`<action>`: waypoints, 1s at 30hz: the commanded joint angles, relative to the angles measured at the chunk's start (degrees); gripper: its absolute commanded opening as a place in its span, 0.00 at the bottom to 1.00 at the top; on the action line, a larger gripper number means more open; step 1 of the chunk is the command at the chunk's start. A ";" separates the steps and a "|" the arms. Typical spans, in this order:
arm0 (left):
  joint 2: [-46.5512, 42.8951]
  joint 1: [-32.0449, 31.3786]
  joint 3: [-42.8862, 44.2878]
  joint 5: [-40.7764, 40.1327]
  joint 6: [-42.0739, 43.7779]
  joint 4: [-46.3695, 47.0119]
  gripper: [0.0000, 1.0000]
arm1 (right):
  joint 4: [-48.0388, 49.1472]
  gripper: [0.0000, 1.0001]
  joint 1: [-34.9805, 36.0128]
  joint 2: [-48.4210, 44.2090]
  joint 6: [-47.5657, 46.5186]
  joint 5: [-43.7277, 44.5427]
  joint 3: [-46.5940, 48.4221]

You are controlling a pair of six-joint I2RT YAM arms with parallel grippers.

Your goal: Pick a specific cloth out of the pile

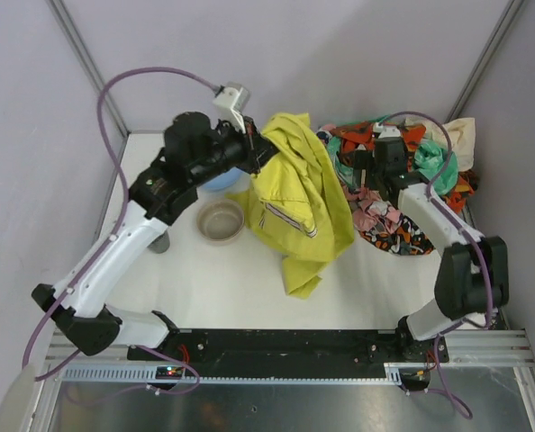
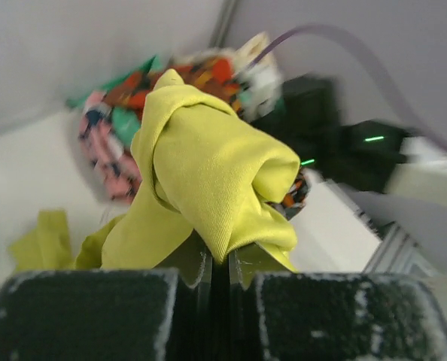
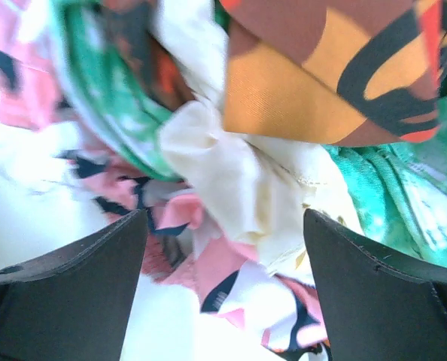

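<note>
At the middle of the table (image 1: 213,288), the cloth (image 1: 303,198) hangs from the left gripper (image 1: 254,146). Its long axis runs from that far, raised pinch point toward the near edge, leaning slightly right, and a striped band (image 1: 285,220) crosses it about halfway down. The lower end trails just left of the pile (image 1: 385,225); whether it rests on the table cannot be told. From above, the cloth covers the left fingertips. The left wrist view shows what that hides: the left gripper (image 2: 220,259) is clamped tight on a bunched yellow-green fold (image 2: 208,173), with the pile (image 2: 107,143) blurred behind. The right gripper (image 1: 376,162) sits over the pile. Its own camera shows the right gripper (image 3: 223,226) with jaws spread and gripping nothing, cream, pink and green folds of the pile (image 3: 299,90) smeared close beneath. A tan bowl (image 1: 221,220) stands left of the cloth, and a blue dish (image 1: 221,183) is half hidden behind the left arm.
</note>
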 commanded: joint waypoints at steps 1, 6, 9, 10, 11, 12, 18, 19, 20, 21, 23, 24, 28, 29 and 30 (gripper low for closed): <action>0.37 -0.09 -7.36 -14.94 -2.72 6.03 0.01 | -0.34 0.89 1.69 -9.36 1.31 0.35 0.52; 4.46 -0.10 -15.85 -14.19 -4.10 7.87 0.01 | -2.06 0.94 1.87 -16.78 4.29 0.85 -1.20; 8.77 -0.44 -19.91 -7.75 -4.48 9.84 0.01 | -1.64 0.97 2.25 -21.95 5.84 0.18 -4.06; 11.07 -0.91 -20.86 -7.20 -4.51 10.14 0.01 | -1.32 0.98 2.39 -23.53 6.47 -0.08 -5.40; 13.41 -1.59 -21.55 -7.41 -4.62 10.30 0.01 | -1.12 0.99 2.64 -25.37 7.22 -0.30 -7.09; 15.64 -2.19 -22.11 -7.69 -4.84 10.37 0.01 | -0.84 0.99 2.94 -26.90 7.77 -0.40 -8.50; 28.47 -8.43 -26.38 -8.93 -8.34 10.52 0.01 | 1.83 0.99 3.74 -37.59 12.47 -0.76 -19.87; 29.89 -9.30 -27.25 -9.37 -9.21 10.53 0.01 | 2.12 0.99 3.71 -39.34 12.99 -0.72 -21.66; 30.95 -9.82 -28.22 -10.03 -10.39 10.53 0.01 | 2.27 0.99 3.65 -40.70 13.34 -0.71 -22.90; 31.52 -10.17 -29.31 -10.50 -11.60 10.58 0.01 | 2.26 0.99 3.66 -42.09 13.69 -0.87 -24.14; 31.19 -10.65 -31.10 -10.91 -12.99 10.63 0.01 | 1.74 0.99 3.63 -44.00 13.99 -0.87 -25.53; 30.15 -10.76 -31.68 -11.77 -13.12 10.58 0.01 | 1.51 0.99 3.61 -44.79 14.06 -0.69 -26.11; 20.91 -11.02 -34.43 -13.37 -11.69 10.35 0.17 | 0.50 0.99 3.59 -47.06 13.97 1.57 -27.07; 17.23 -11.08 -35.37 -14.18 -11.28 10.18 0.35 | 0.27 0.99 3.55 -47.81 13.87 1.98 -27.15; 13.50 -11.11 -36.36 -15.12 -10.77 9.87 0.65 | 0.03 0.99 3.52 -48.37 13.74 2.45 -27.23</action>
